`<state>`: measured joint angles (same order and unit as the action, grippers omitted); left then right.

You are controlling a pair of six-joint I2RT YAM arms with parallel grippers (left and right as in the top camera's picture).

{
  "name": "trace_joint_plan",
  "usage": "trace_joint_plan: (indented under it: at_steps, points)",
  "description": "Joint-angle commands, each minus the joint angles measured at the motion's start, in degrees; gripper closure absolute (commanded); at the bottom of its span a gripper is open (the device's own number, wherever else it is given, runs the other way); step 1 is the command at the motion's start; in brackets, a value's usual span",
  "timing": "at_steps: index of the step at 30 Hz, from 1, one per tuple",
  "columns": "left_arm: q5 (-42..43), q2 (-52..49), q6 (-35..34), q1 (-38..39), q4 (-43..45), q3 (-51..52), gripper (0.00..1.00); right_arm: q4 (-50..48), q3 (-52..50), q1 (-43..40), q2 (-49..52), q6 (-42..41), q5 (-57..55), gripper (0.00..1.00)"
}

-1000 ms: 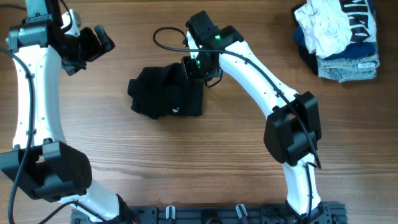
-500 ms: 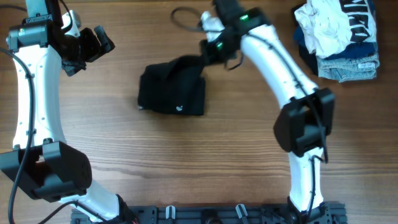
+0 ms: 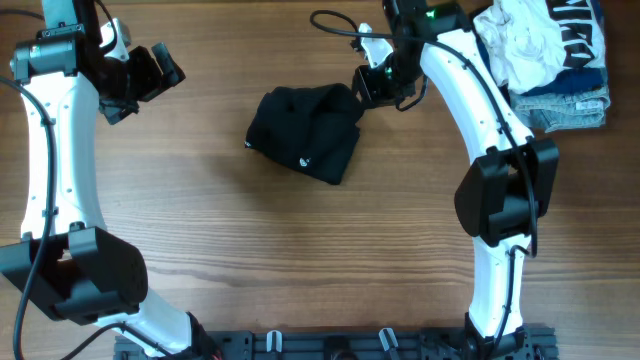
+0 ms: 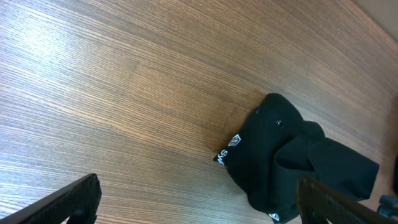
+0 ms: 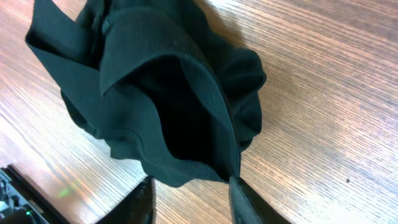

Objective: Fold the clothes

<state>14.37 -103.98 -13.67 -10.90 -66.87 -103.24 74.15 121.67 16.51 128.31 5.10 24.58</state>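
The black garment (image 3: 305, 132) lay bunched near the middle of the table (image 3: 200, 230). Its ribbed hem met one finger of the right gripper (image 5: 191, 186), whose jaws stood apart, clamping nothing. The left gripper (image 4: 198, 180) hung well apart from the garment, jaws spread wide. A heap of other clothes (image 3: 545, 60) occupied a corner.

A plain black garment of soft thin fabric (image 3: 305, 135) lies bunched in a loose, lumpy bundle on the wooden tabletop (image 3: 300, 260), about midway across and toward the far side. Its layers overlap unevenly rather than lying flat. At one end a ribbed hem (image 5: 205, 93) gapes open like a pocket mouth. A small white logo (image 3: 306, 166) shows near the bundle's near edge.
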Motion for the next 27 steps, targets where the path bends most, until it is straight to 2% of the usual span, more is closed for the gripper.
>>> trace_joint_plan:
  at_steps: [1, 4, 7, 15, 20, 27]
  points:
    - [-1.11, -0.5, 0.0, -0.15, 0.02, 0.15, 0.0, -2.93, 1.03, 0.35, -5.25, 4.24, -0.24, 0.4]
    - [-5.97, -0.5, -0.04, -0.24, 0.61, 0.15, 0.0, -7.21, 1.03, 2.25, -7.96, 10.19, -0.13, 0.25]
    - [-8.04, -0.5, -0.09, -1.03, 2.12, 0.15, 0.0, -9.7, 0.98, 6.27, -6.82, 17.33, -0.2, 0.2]
    - [-8.07, -0.5, -0.07, -6.25, 3.08, 0.15, 0.0, -13.4, 0.9, 15.08, 1.2, 24.74, -3.04, 0.26]
    - [-8.02, -0.5, -0.09, -10.21, 3.5, 0.15, 0.0, -15.65, 0.61, 15.85, 4.28, 28.22, -2.58, 0.27]
    - [-8.02, -0.5, -0.09, -11.78, 3.23, 0.15, 0.0, -16.94, 0.57, 15.82, 6.38, 28.37, -2.71, 0.37]
